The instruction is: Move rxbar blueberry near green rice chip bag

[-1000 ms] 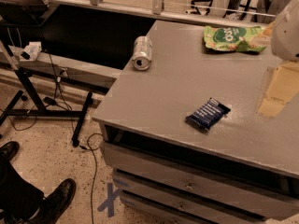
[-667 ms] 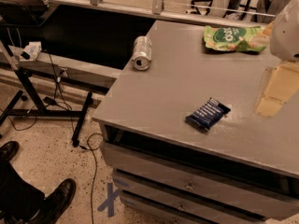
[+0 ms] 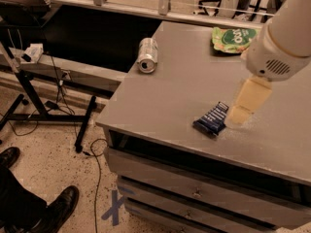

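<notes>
The rxbar blueberry (image 3: pixel 211 119), a small dark navy bar with white lettering, lies flat near the front edge of the grey table (image 3: pixel 170 96). My gripper (image 3: pixel 241 111) hangs from the white arm and comes down just right of the bar, its pale tip at the bar's right end, well above the table top. The green rice chip bag (image 3: pixel 232 39) lies at the back of the table, far behind the bar. The arm hides the bag's right end.
A silver soda can (image 3: pixel 147 55) lies on its side at the table's back left. Drawers (image 3: pixel 194 193) sit under the table front. Left of the table are a black stand (image 3: pixel 29 81), cables on the floor, and a person's black shoes (image 3: pixel 58 210).
The arm and gripper have moved left, from well right of the bar to right beside it. The bar, can and bag have not moved.
</notes>
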You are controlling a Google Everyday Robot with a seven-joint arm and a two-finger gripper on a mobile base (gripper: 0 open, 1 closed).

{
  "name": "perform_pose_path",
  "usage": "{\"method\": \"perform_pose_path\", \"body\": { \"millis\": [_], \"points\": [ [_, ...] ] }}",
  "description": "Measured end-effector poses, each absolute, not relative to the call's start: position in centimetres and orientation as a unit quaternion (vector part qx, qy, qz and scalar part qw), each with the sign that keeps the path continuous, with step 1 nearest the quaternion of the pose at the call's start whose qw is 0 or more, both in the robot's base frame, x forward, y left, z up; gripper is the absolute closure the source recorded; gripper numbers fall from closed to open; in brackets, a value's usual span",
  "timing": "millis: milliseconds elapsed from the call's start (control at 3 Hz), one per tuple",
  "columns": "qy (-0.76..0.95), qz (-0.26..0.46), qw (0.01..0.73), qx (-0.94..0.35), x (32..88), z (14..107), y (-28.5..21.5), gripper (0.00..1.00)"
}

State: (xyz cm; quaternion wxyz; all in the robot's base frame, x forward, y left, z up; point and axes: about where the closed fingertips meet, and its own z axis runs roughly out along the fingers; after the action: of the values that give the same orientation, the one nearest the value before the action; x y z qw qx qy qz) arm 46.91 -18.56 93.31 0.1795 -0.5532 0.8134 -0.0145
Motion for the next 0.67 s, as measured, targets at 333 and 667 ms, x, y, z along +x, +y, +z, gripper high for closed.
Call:
{"method": "perform_pose_path", "body": {
  "millis": [333,667],
  "points": [
    [0.836,-0.009,0.179,-0.518,48.3,90.6,-18.6,0.00],
    [0.860,-0.002,0.176,-0.480,49.0,87.9,-20.5,0.00]
  ]
}}
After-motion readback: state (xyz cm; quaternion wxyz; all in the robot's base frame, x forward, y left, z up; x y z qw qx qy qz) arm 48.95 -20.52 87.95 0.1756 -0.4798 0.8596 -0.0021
